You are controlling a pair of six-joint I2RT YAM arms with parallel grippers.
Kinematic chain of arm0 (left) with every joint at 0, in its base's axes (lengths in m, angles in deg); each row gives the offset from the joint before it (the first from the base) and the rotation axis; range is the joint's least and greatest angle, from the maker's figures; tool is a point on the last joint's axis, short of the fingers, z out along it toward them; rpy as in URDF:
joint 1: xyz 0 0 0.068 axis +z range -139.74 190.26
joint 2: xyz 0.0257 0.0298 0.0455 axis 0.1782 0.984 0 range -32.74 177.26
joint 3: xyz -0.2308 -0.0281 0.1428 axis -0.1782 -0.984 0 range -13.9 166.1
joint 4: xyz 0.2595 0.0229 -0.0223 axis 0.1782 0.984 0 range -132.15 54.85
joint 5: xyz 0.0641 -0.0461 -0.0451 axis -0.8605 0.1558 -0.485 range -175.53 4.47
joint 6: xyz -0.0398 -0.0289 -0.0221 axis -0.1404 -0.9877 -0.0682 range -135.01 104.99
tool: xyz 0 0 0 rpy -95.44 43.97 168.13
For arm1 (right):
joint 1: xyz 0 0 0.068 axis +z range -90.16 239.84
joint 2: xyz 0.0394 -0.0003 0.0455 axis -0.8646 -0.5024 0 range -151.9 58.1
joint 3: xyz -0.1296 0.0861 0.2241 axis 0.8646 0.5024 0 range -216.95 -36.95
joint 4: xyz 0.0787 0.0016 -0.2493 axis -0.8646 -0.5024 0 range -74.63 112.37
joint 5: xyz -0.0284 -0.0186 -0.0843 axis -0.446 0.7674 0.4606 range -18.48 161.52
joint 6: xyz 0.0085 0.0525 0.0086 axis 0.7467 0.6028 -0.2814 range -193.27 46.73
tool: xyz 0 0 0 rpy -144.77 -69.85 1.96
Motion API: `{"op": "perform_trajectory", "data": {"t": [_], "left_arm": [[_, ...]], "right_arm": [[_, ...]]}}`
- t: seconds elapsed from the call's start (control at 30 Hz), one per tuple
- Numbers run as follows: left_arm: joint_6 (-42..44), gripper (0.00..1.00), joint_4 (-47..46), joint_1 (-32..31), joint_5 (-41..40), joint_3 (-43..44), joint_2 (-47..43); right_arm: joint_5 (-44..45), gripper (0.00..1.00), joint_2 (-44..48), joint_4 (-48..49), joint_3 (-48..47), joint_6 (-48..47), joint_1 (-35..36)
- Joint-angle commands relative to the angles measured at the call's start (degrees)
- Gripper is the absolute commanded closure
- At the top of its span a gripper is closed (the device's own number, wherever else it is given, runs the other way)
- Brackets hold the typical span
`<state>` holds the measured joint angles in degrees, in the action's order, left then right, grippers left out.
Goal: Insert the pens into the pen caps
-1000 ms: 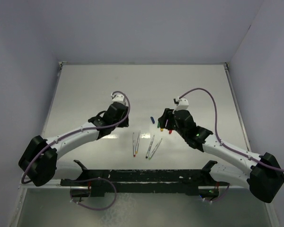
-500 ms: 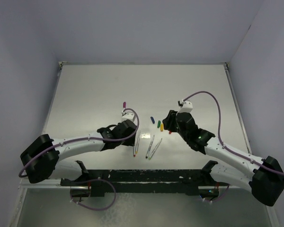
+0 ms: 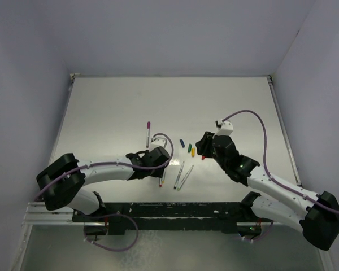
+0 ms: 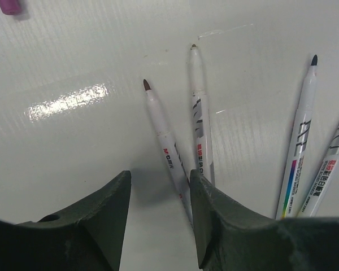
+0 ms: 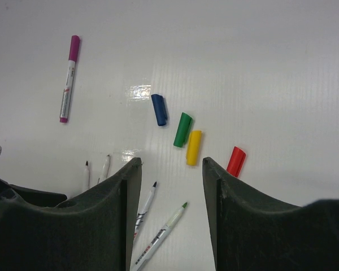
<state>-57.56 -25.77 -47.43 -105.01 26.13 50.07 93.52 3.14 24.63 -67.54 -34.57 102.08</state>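
1. Four uncapped pens (image 4: 199, 124) fan across the centre and right of the left wrist view. The red-tipped one's tail lies between the spread, empty fingers of your left gripper (image 4: 160, 189).
2. Four caps (image 5: 182, 129) line up mid-frame, just beyond your right gripper (image 5: 172, 169), which is partly open and holds nothing.
3. The purple-capped pen (image 5: 67, 79) lies upper left, with broad white table (image 3: 101, 113) beyond it.

Glossy white tabletop (image 3: 214, 101) fills the middle, pale lilac walls (image 3: 169, 34) boxing it at nine, twelve and three o'clock; black metal rail (image 3: 175, 212) at six.
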Motion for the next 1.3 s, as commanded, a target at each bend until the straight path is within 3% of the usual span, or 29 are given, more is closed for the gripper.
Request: {"op": "perform_trajectory", "data": {"t": [0.0,0.37,0.67,0.97,1.27], "left_arm": [[-0.9,0.52,0.4,-0.5,-1.5,2.8,0.6],[0.5,0.66,11.0,-1.0,-0.8,6.4,1.4],[-0.6,0.67,13.2,-1.0,-0.1,5.2,0.5],[-2.9,0.68,13.2,-0.8,-0.1,2.7,1.2],[-1.7,0.77,4.8,2.4,5.0,-2.5,1.4]], "right_arm": [[1.3,0.5,0.3,1.0,0.0,0.9,-0.2],[0.3,0.51,-0.3,1.7,-1.3,1.4,-0.2],[-0.3,0.51,-0.1,1.2,-2.1,1.2,-0.3],[-1.2,0.51,0.0,0.7,-2.4,1.4,-0.3],[-1.5,0.51,0.8,-0.6,-2.6,1.4,-0.2]]}}
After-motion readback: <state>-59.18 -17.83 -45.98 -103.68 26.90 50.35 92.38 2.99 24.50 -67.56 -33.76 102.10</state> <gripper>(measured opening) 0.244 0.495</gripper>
